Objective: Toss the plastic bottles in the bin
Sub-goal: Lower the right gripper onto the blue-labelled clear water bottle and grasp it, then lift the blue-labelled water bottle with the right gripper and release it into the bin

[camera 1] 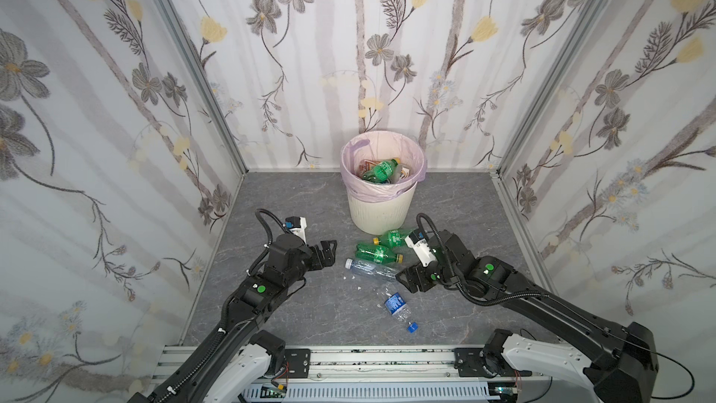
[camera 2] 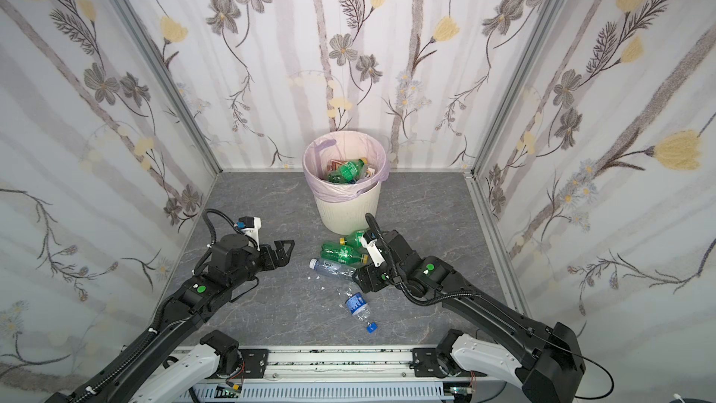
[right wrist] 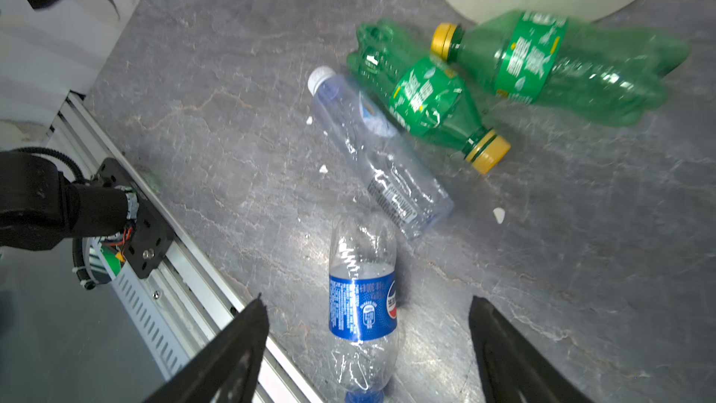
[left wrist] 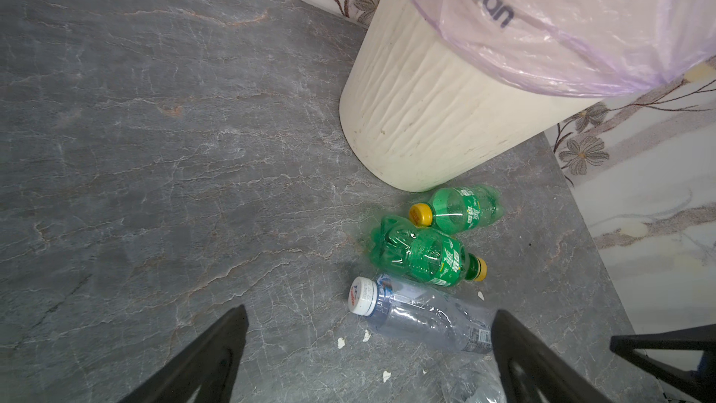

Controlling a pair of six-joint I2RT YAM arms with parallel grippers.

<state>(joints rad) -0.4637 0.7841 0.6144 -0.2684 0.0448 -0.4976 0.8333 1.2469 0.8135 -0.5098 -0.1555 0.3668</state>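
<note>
The cream bin (camera 1: pixel 381 211) (camera 2: pixel 346 213) with its pink liner stands at the back and holds a green bottle (camera 1: pixel 381 170) among other rubbish. Four plastic bottles lie on the grey floor in front of it: two green ones with yellow caps (camera 1: pixel 393 237) (right wrist: pixel 426 98), a clear one with a white cap (camera 1: pixel 372 269) (left wrist: pixel 422 315), and a clear one with a blue label (camera 1: pixel 396 304) (right wrist: pixel 362 304). My right gripper (camera 1: pixel 403 281) (right wrist: pixel 367 299) is open, its fingers above and away from the blue-label bottle, without touching it. My left gripper (camera 1: pixel 329 251) (left wrist: pixel 370 311) hangs open and empty, left of the pile.
Small white scraps (right wrist: pixel 499 215) lie scattered on the floor around the bottles. Flowered walls close in the left, right and back sides. A metal rail (camera 1: pixel 368 358) carrying both arm bases runs along the front edge.
</note>
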